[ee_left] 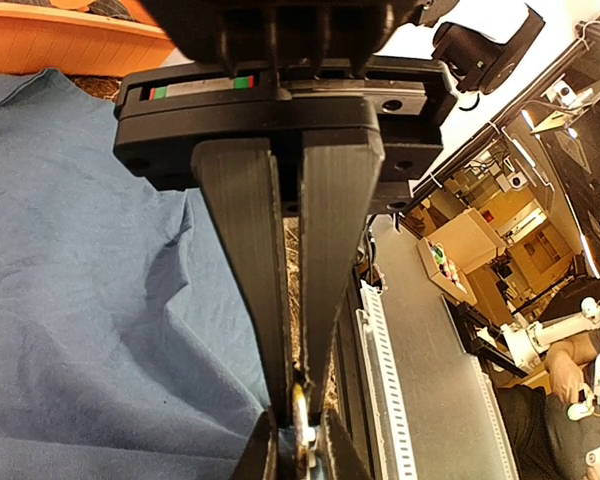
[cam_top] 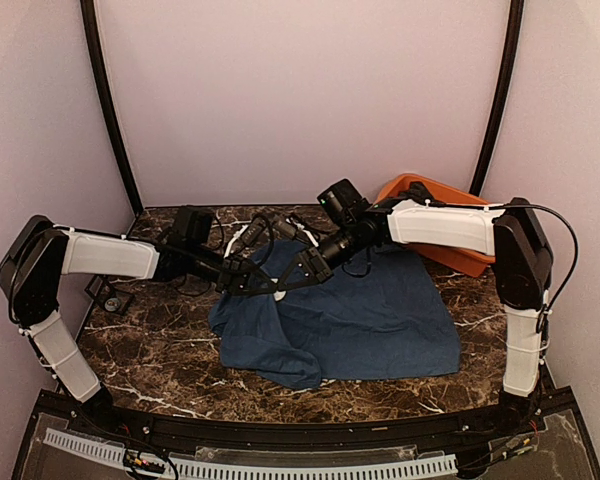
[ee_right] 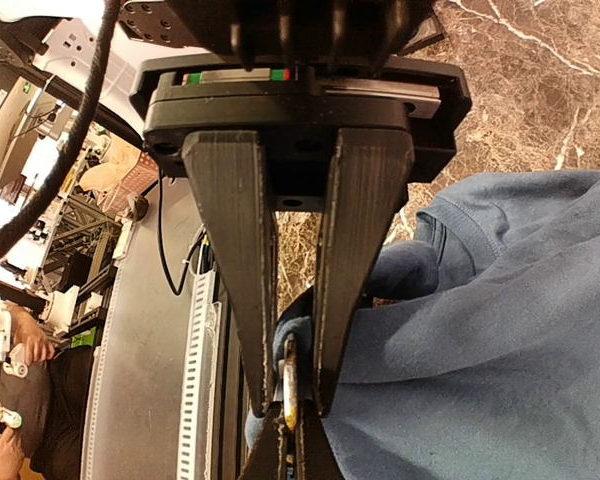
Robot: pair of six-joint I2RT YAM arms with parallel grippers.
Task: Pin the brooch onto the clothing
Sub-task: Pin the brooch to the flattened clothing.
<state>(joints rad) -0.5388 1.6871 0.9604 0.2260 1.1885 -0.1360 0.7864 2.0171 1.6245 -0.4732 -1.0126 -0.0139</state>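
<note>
Top external view: the navy shirt (cam_top: 360, 320) lies spread across the middle and right of the marble counter (cam_top: 160, 360). Its near hem stops short of the counter's near edge, and its left border is bunched into folds. Its far right corner reaches the orange tub (cam_top: 462, 258) at the far right. A wide stretch of marble shows left of the shirt, with narrower strips along its near and right sides. Both arms reach inward, and the left fingers (cam_top: 272, 289) and right fingers (cam_top: 288, 285) meet tip to tip above the shirt's far left edge. The left wrist view shows the left fingers drawn together to a thin slit, and the brooch (ee_left: 300, 425), a small gold-coloured piece, is nipped at their tips. The shirt lies just to their left there, with the tub rim along the top of the frame. In the right wrist view the right fingers are clenched on the brooch (ee_right: 288, 385), and a raised fold of the shirt is gathered between and around them. The shirt's collar lies just to their right, with bare marble beyond it.
</note>
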